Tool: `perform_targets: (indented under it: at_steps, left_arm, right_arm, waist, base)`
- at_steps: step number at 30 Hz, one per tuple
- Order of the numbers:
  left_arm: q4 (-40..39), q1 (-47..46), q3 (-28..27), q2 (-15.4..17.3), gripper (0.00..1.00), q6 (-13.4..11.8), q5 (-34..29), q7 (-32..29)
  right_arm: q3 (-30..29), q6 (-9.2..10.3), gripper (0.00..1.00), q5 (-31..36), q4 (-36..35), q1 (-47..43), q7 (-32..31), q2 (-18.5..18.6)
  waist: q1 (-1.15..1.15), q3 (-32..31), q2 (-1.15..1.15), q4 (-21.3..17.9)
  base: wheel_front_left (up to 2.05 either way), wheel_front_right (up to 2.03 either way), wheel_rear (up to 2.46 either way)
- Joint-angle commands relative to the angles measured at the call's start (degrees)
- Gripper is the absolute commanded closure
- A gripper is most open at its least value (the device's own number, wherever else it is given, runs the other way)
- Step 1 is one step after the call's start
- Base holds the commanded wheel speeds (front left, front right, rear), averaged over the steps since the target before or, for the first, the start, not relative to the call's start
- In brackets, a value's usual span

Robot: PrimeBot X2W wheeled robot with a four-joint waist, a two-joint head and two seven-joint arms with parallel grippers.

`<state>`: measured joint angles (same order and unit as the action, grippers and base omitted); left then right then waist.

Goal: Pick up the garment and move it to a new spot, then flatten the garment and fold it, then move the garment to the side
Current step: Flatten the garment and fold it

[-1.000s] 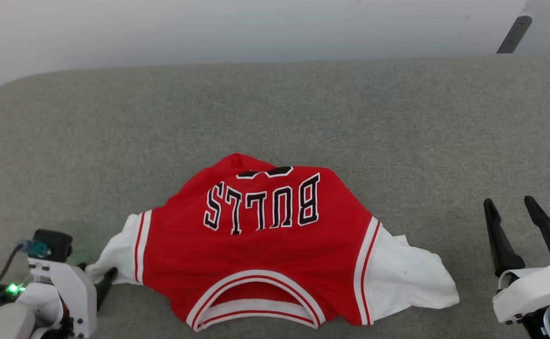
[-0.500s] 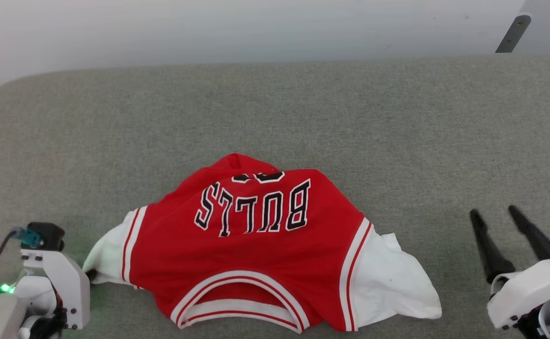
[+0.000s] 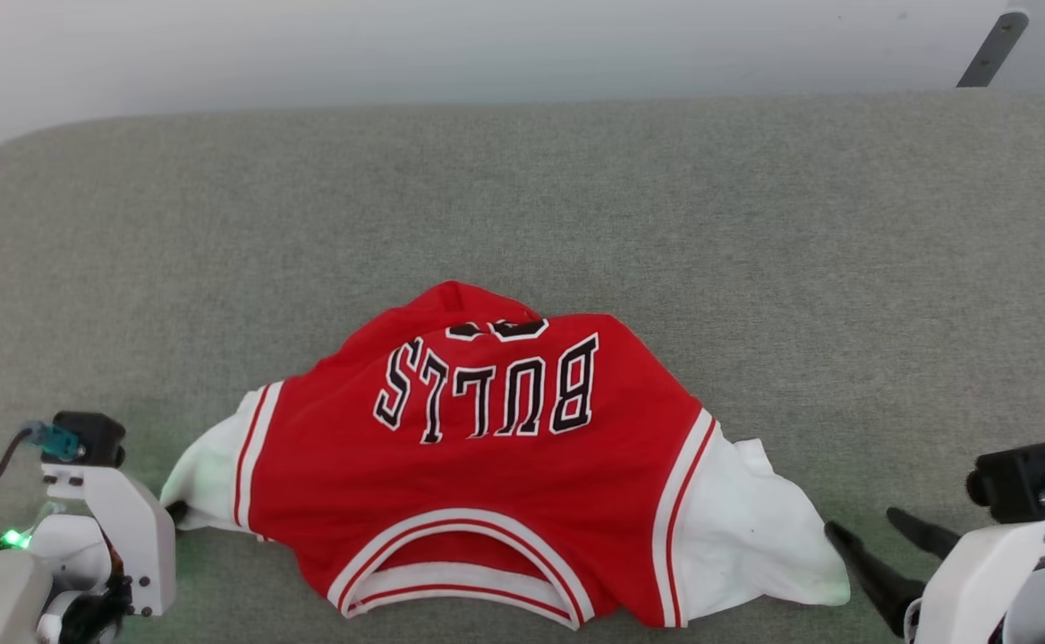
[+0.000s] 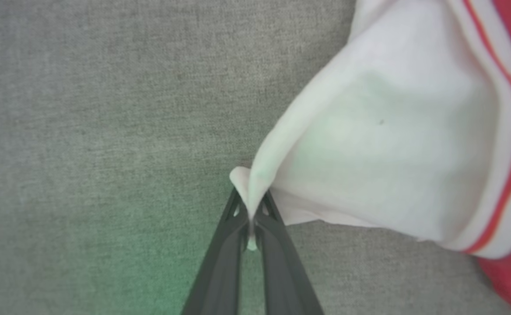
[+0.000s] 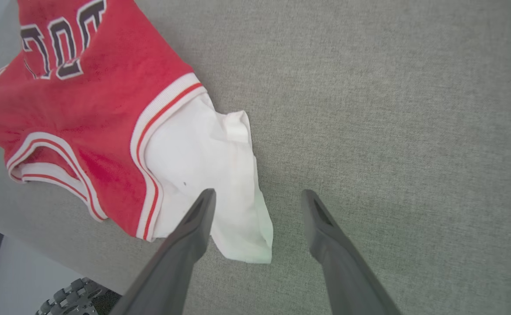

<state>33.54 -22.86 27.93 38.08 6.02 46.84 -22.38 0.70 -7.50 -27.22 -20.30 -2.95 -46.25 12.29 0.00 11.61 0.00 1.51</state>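
While the garment (image 3: 478,465) lies on grey surface (image 3: 576,197) | left end effector (image 4: 250,216) pinches its sleeve (image 4: 369,144) | right end effector (image 5: 259,194) gapes wide

- The garment (image 3: 478,483): soft matt cloth, the red body lightly creased, the white sleeves smoother, and the lettering flat and matt.
- Work surface (image 3: 522,206): grey woven cloth covering, matt, with a fine, slightly rough grain.
- Left gripper (image 4: 251,200) and right gripper (image 5: 258,194): dark fingers, smooth and matt, plastic by the look of them.
- Wrist housing (image 3: 133,537): white, smooth, faintly glossy plastic.
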Motion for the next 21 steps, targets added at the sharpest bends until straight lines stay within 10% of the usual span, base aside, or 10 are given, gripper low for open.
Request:
perform_targets:
  at_steps: [1, 12, 14, 21]
  left_arm:
    - [0.00, 1.67, 1.41, -2.29, 1.00, -0.08, 0.37, -0.68]
    - [-0.98, -0.69, 2.09, -3.37, 1.00, 0.23, 0.22, -0.03]
    - [-0.70, -0.93, 2.23, -3.65, 1.00, 0.29, 0.39, 0.13]
    - [-0.26, -1.41, 2.90, -3.15, 1.00, 0.91, 0.82, 0.08]
  right_arm:
    - [0.62, 0.02, 0.00, 0.06, 0.22, -0.21, -1.92, 0.15]
    - [6.27, 0.01, 0.00, 2.60, 12.21, 5.57, -1.21, 2.61]
    - [7.75, 0.01, 1.00, 2.12, 14.85, 6.95, -0.34, 2.82]
    - [8.38, 0.04, 1.00, 0.71, 20.26, 9.81, 1.60, 4.40]
  waist:
    - [0.00, 0.48, 0.00, 0.39]
    - [0.00, 2.40, 0.00, 2.24]
    - [0.00, 2.49, 0.00, 2.56]
    - [0.00, 1.71, 0.00, 3.22]
  base:
    - [0.00, 0.00, 0.00]
    - [0.00, 0.00, 0.00]
    - [0.00, 0.00, 0.00]
    - [0.00, 0.00, 0.00]
